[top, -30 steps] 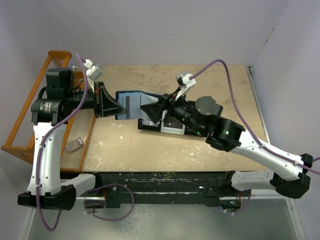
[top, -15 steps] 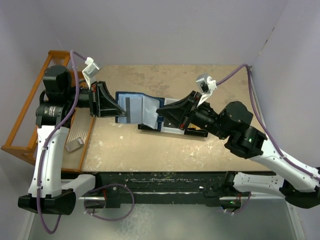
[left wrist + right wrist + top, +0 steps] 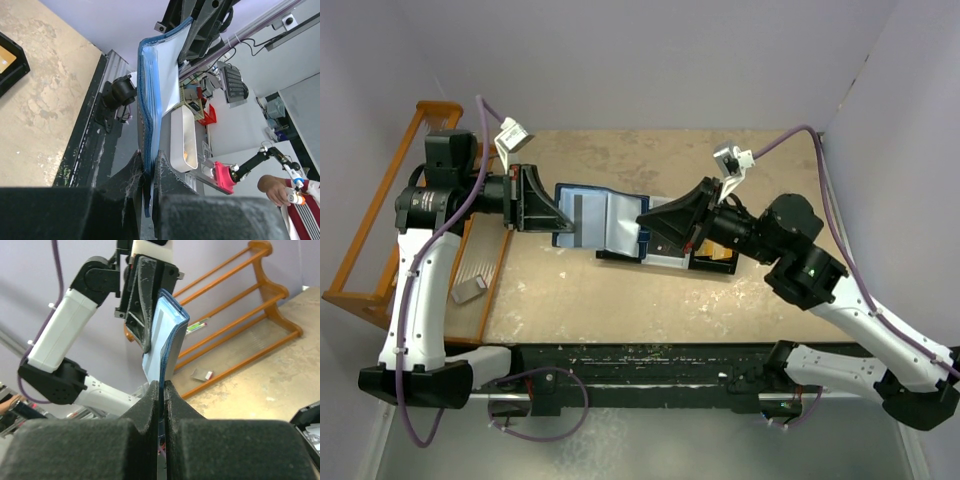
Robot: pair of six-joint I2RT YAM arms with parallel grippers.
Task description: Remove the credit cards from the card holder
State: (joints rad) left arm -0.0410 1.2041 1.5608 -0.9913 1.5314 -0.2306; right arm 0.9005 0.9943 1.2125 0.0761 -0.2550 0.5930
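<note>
Navy-blue outer skin and edging on card holder (image 3: 605,215), pale blue-grey inner faces, one dark grey band across the left panel. Matte black on left gripper (image 3: 558,222) and right gripper (image 3: 642,215), black foam-textured fingers (image 3: 100,445). White arm links (image 3: 415,300), black joints. Purple cables (image 3: 790,133). Black tray (image 3: 712,267), orange patch inside. Tan counter (image 3: 650,300), mottled with paler worn blotches. Orange-brown wood rack (image 3: 370,240). Pale lilac walls (image 3: 640,60).
</note>
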